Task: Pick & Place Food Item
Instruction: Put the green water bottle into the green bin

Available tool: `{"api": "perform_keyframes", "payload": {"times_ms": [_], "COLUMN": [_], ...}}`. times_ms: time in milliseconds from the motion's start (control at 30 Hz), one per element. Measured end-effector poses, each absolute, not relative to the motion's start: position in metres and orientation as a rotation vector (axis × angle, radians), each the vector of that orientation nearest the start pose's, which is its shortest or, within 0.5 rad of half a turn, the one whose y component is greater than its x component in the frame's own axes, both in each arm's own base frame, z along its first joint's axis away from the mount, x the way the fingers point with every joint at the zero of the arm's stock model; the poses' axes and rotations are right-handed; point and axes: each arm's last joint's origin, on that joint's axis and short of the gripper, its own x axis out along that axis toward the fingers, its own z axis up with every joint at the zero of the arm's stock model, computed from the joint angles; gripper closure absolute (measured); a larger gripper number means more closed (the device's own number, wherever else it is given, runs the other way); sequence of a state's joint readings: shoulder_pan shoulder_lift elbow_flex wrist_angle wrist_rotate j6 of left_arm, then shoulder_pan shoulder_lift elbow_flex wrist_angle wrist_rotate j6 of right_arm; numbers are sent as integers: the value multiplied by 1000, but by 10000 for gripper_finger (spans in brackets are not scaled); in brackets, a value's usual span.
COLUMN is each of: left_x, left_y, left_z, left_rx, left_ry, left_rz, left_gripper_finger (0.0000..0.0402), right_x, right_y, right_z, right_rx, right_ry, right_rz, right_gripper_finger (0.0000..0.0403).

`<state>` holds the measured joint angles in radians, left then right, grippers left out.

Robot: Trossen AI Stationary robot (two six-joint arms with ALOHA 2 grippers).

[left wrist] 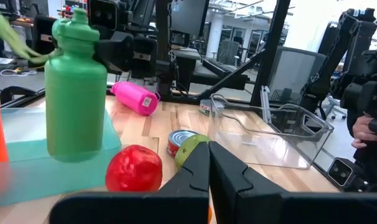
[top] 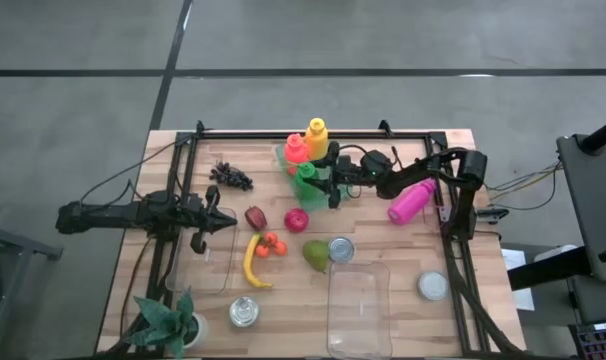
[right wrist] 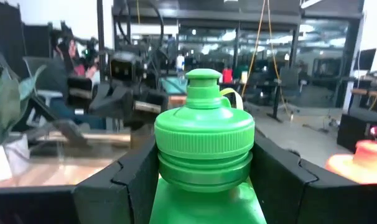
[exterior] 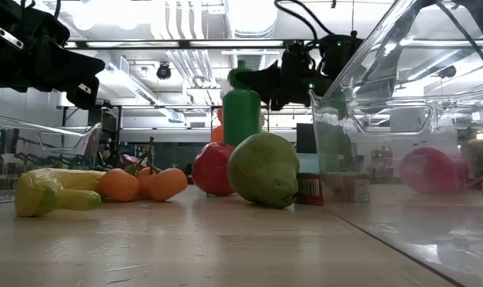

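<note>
Grey floor [top: 83,60] crossed by dark seams; wooden table [top: 283,305]; ceiling strip lights [exterior: 186,16]; desks and office chairs beyond.

left end effector [top: 226,221]: closed, raised over table | right end effector [top: 318,183]: clamped, raised

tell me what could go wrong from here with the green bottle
1. The right gripper holds the green bottle only around its cap, so the hanging body could swing or slip out.
2. The orange bottle and yellow bottle stand right beside it; a sideways move could topple them.
3. The apple, pear and can lie just ahead, so a low carry could knock them.
</note>
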<state>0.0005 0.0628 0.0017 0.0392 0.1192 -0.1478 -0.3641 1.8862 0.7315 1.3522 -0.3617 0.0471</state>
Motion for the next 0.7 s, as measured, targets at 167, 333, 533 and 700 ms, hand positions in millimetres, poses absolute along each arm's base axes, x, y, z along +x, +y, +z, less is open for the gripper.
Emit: {"api": "perform_keyframes", "payload": {"times_ms": [167,333,533,700], "left_x": [101,101,101,101], "left_y": [-3,-3,-3,-3], "left_z": [163,163,163,163], "left_rx": [-149,-149,-149,-149], "left_ry": [31,30,30,30], "left_rz": [-117,-118,-117,-117], "left_gripper_finger": [401,401,401,401], "right_x": [330,332,333,334], "right_y": [-115,-116,-117,-117], "right_z": [168,154,140,137], "right_rx": [-9,22,44,44], "right_ry": [-161,-178,-243,-195], "right_rz": [-20,-42,-36,-41], "right_gripper_finger": [197,197,197,197]}}
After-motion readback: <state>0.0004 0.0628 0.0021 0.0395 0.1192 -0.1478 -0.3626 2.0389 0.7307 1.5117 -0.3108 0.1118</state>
